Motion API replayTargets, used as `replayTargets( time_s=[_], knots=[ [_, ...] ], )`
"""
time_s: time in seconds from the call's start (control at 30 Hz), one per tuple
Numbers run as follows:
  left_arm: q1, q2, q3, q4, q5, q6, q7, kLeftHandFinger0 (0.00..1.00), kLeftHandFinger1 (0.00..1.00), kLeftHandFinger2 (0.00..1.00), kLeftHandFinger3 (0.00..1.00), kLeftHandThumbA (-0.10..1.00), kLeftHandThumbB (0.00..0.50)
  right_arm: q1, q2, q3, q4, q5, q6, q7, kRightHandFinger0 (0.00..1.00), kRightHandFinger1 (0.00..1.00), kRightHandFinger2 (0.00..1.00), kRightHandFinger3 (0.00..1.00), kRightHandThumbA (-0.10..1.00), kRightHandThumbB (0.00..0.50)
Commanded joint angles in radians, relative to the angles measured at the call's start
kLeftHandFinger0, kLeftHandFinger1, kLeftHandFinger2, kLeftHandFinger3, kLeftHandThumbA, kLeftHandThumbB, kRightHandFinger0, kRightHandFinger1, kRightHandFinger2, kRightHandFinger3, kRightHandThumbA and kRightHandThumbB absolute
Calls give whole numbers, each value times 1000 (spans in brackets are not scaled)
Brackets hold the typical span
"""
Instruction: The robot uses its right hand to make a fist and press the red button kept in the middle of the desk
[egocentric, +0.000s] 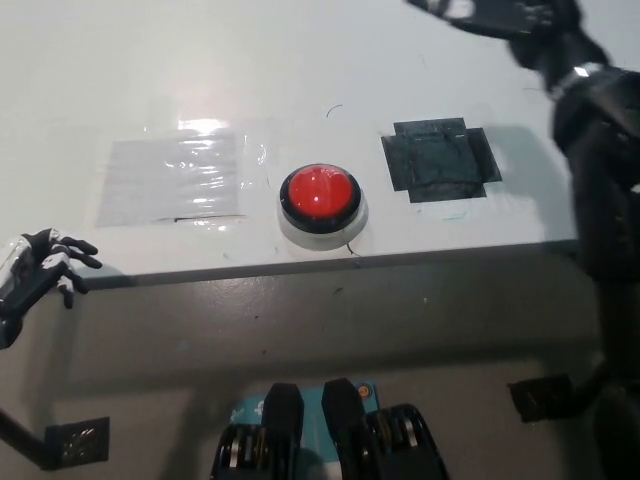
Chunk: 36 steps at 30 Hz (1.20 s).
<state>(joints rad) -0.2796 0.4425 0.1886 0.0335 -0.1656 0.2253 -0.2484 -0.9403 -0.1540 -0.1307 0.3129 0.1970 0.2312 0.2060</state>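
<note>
The red button (318, 193) is a dome in a black ring on a white base, near the front edge of the white desk (120, 80) at its middle. Nothing touches it. My black right hand (500, 14) is raised at the picture's top right, far beyond and to the right of the button; it is blurred and partly cut off by the frame. Its arm (605, 170) runs down the right side. My white left hand (42, 268) rests at the lower left, just off the desk's front edge, fingers loosely apart and holding nothing.
A patch of black tape (440, 160) lies on the desk to the right of the button. A sheet of clear shiny film (175, 178) lies to its left. The desk's front edge (300, 262) runs just below the button.
</note>
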Motion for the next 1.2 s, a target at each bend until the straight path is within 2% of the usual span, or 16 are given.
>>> replayTargets(
  time_s=[0.0,0.03,0.07,0.1,0.13,0.17,0.23,0.33,0.47,0.63,0.73,0.9,1.1,1.17],
  knots=[
    [-6,27,21,-39,-16,12,3,247,314,444,565,524,0,2,-50,-30,-97,24,10,-7,62,79,147,193,1000,500],
    [-5,29,23,-40,-12,17,7,248,315,451,580,525,0,19,-62,-38,-109,32,12,-2,121,152,213,275,1000,500],
    [-5,29,24,-40,-13,17,7,248,315,451,581,525,0,18,-62,-36,-110,32,13,-3,125,155,214,284,1000,500],
    [-5,28,26,-37,-13,12,7,249,326,461,582,520,0,47,-85,-49,-125,38,26,0,188,239,312,414,1000,500],
    [-5,30,25,-31,-12,5,5,268,337,468,588,521,0,69,-94,-58,-151,46,41,-2,221,284,368,480,1000,500],
    [-4,30,24,-33,-9,2,5,267,336,467,587,523,0,87,-107,-65,-149,53,22,10,240,311,402,517,1000,500],
    [-3,30,25,-28,-13,-15,-1,248,316,445,582,525,0,128,-121,-79,-205,53,51,-5,299,410,504,588,1000,500],
    [-4,34,29,-39,-16,-2,0,251,321,451,586,530,0,206,-131,-125,-287,80,88,-28,305,454,530,641,1000,500],
    [-10,35,32,-28,-22,-21,-8,239,306,431,576,514,0,275,-130,-163,-322,98,92,-36,312,453,539,654,1000,500],
    [-9,31,34,-36,-18,-12,0,247,320,433,580,490,0,399,-129,-193,-355,100,86,-43,370,516,576,702,1000,500],
    [-8,31,32,-42,-11,-8,4,235,311,427,575,493,0,445,-131,-203,-361,108,77,-39,354,523,593,721,1000,497],
    [-13,27,34,-47,-14,24,10,247,315,428,569,486,0,507,-115,-219,-354,109,69,-65,342,494,562,672,1000,455],
    [-15,27,34,-33,-13,8,7,253,317,434,568,476,0,527,-108,-224,-334,113,54,-72,384,496,562,685,1000,465],
    [-20,25,32,-30,-4,1,13,250,316,436,564,480,0,526,-106,-227,-340,115,60,-81,371,481,547,674,1000,464]
  ],
)
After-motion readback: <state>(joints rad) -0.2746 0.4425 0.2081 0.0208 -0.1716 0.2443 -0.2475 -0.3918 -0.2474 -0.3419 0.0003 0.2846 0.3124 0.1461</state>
